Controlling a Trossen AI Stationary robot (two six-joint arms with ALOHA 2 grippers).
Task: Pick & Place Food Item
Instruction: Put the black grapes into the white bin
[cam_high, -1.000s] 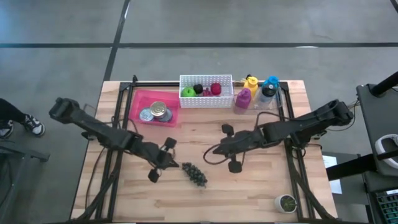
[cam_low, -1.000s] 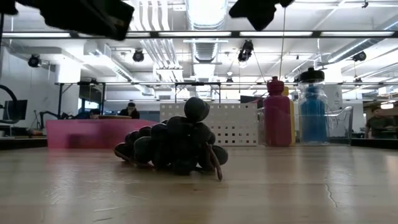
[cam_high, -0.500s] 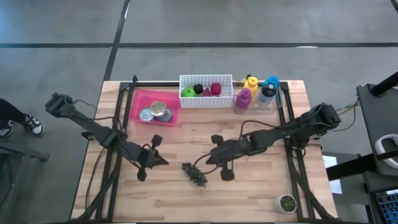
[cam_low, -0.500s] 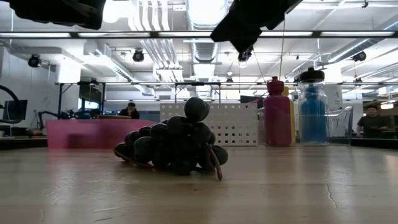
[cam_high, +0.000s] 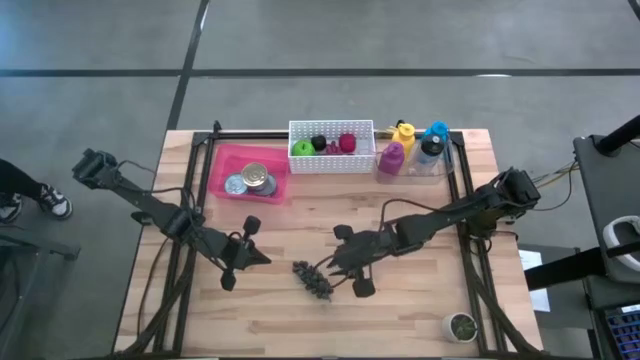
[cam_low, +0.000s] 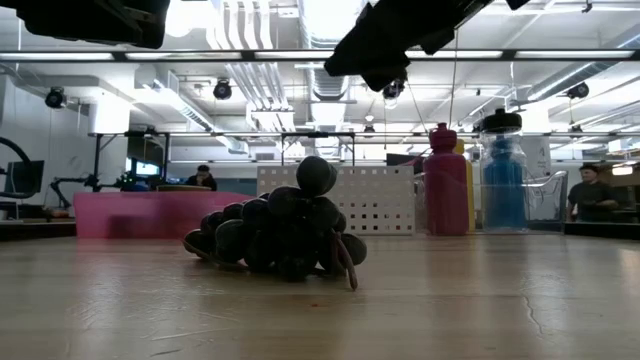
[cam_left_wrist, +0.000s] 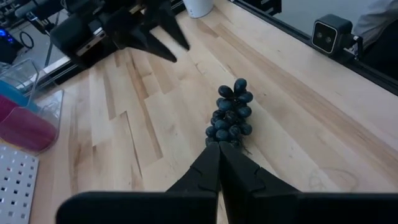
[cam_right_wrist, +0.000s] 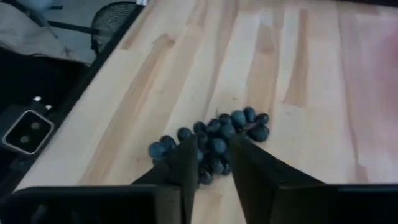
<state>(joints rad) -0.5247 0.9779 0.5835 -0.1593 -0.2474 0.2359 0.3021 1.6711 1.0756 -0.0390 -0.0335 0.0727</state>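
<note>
The right gripper (cam_high: 336, 264) hangs over the wooden table (cam_high: 420, 320) just beside the bunch of dark grapes (cam_high: 313, 280), which lies flat on the bare boards directly ahead of its fingertips. In the right wrist view its two fingers (cam_right_wrist: 186, 163) stand a narrow way apart, framing the grapes (cam_right_wrist: 211, 149) between them without touching; nothing is held. From table height the grapes (cam_low: 280, 235) rest on the surface, with the gripper above and clear of them.

The left gripper (cam_high: 262, 258) waits on the far side of the grapes from the right one, near them but apart, its fingers (cam_left_wrist: 217, 168) pressed together and empty.

Well beyond both grippers, at the table's far edge, sit a pink tray (cam_high: 225, 165) with cans, a white basket (cam_high: 331, 160) and bottles (cam_high: 412, 150)
</note>
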